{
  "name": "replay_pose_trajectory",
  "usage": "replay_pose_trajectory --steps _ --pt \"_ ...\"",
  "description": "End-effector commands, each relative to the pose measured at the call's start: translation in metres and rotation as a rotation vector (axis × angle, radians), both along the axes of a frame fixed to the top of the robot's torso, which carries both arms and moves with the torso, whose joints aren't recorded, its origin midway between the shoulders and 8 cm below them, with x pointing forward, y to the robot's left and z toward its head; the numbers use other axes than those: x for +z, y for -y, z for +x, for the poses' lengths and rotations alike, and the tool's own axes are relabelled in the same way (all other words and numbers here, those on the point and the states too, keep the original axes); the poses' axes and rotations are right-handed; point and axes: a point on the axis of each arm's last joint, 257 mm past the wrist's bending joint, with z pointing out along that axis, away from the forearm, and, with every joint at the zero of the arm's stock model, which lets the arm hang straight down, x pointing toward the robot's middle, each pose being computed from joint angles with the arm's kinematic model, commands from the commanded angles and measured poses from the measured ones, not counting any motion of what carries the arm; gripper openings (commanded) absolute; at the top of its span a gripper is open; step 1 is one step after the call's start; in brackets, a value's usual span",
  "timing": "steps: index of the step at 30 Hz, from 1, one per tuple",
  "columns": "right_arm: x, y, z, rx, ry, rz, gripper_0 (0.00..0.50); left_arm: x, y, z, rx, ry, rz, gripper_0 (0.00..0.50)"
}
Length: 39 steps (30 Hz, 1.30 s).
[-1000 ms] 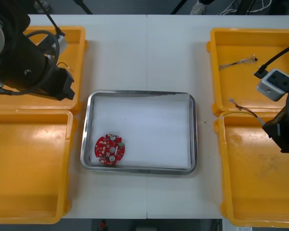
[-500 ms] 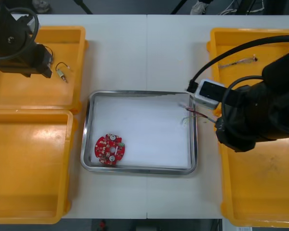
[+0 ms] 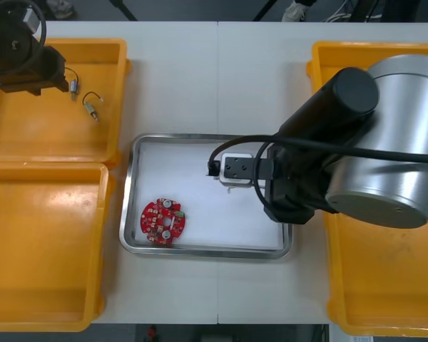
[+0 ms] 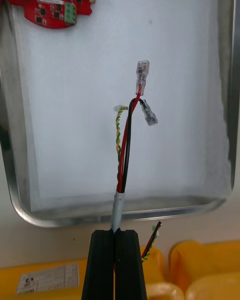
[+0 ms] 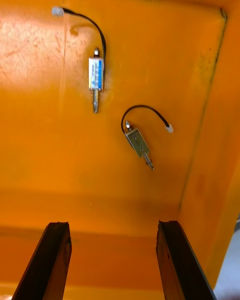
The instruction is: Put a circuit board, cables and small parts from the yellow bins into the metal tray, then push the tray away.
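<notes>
Right gripper (image 4: 115, 232): fingers clamped on one grey-sheathed cable (image 4: 125, 150), its ends beyond fingertips over white-lined metal tray (image 4: 100, 217). Half-second ago at tray's right rim, now mid-tray. One round red circuit board (image 4: 50, 5) farther beyond fingertips, in tray. Left gripper (image 5: 112, 225): fingers apart over yellow bin (image 5: 50, 155), two small metal parts (image 5: 95, 75) ahead of fingertips. White label (image 4: 47, 277) beside right fingers: unreadable.

The bins (image 3: 43, 242) are yellow, the bench (image 3: 200, 71) white. The tray (image 3: 200, 137) has a shiny silver rim and white inside. The circuit board (image 3: 162, 221) is red with green and silver bits. The cable (image 4: 125, 150) shows red, black and twisted yellow-green strands. The small metal parts (image 5: 137, 144) are silvery with black leads, one blue-labelled
</notes>
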Motion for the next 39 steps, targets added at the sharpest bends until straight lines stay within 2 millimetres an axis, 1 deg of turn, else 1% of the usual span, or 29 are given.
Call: replay_pose_trajectory --steps 1,5,10,13,17,23,25,26,27,28,29,32,34,39 --pt "-0.014 -0.037 0.003 0.078 0.026 0.006 0.000 0.036 0.016 0.036 -0.158 0.126 0.089 0.500" --pt "-0.038 -0.046 0.005 0.098 0.022 -0.004 0.000 0.034 0.016 0.052 -0.175 0.161 0.106 0.500" --pt "-0.079 -0.047 0.003 0.118 -0.020 -0.049 0.000 0.033 0.018 0.075 -0.193 0.211 0.105 0.500" --pt "-0.093 -0.050 0.003 0.126 -0.033 -0.051 0.000 0.030 0.018 0.086 -0.202 0.235 0.106 0.500" --pt "-0.104 -0.053 0.004 0.124 -0.048 -0.051 0.000 0.026 0.014 0.097 -0.197 0.263 0.106 0.500" --pt "-0.118 -0.043 0.010 0.096 -0.071 -0.078 0.000 0.018 0.011 0.111 -0.184 0.302 0.114 0.500" --pt "-0.121 -0.039 0.011 0.088 -0.077 -0.087 0.092 0.012 0.007 0.117 -0.177 0.318 0.120 0.500" --pt "-0.121 -0.039 0.012 0.086 -0.077 -0.089 0.125 0.011 0.006 0.118 -0.175 0.321 0.121 0.500" --pt "-0.122 -0.038 0.013 0.085 -0.078 -0.091 0.277 0.010 0.005 0.121 -0.173 0.331 0.125 0.500" --pt "-0.122 -0.038 0.013 0.082 -0.077 -0.091 0.455 0.007 0.003 0.123 -0.170 0.338 0.128 0.500" --pt "-0.122 -0.037 0.014 0.083 -0.076 -0.092 0.500 0.006 0.003 0.125 -0.169 0.343 0.129 0.500" --pt "-0.117 -0.042 0.016 0.082 -0.068 -0.077 0.500 -0.001 0.000 0.129 -0.178 0.354 0.149 0.500" --pt "-0.109 -0.048 0.017 0.081 -0.061 -0.053 0.500 -0.007 -0.004 0.131 -0.175 0.361 0.155 0.500" --pt "-0.095 -0.053 0.018 0.064 -0.082 -0.007 0.500 -0.019 -0.008 0.136 -0.180 0.372 0.194 0.500"
